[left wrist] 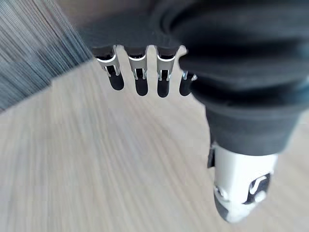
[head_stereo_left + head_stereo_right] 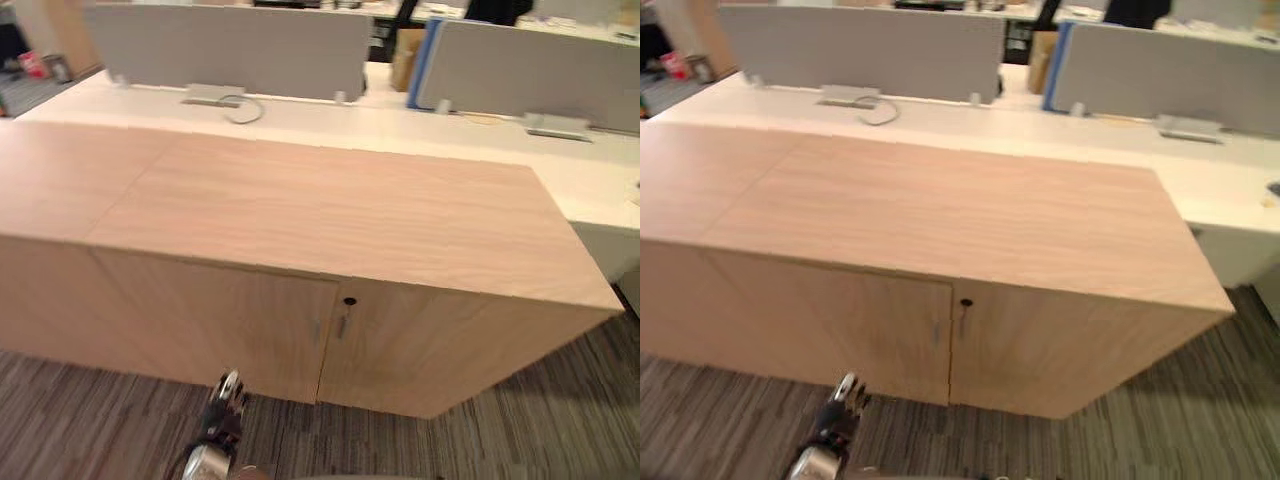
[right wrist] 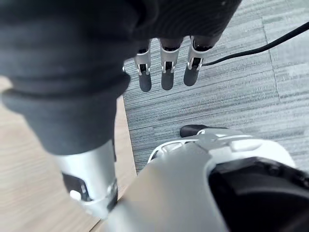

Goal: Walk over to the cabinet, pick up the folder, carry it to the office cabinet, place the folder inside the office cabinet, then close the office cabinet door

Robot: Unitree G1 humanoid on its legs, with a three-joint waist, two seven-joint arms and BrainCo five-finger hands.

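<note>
Wood-grain cabinet (image 2: 330,215) with shut doors (image 2: 250,330); left hand (image 2: 226,398) hangs, fingers (image 1: 140,82) relaxed.

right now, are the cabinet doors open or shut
Shut. Both cabinet doors lie flush with the front, with just a thin seam between them under the keyhole.

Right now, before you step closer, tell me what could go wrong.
The cabinet doors are shut, so anything carried here would likely need a free hand to open them. The left hand hangs open low near the door fronts; stepping closer could knock the key. The right hand is open too.
</note>
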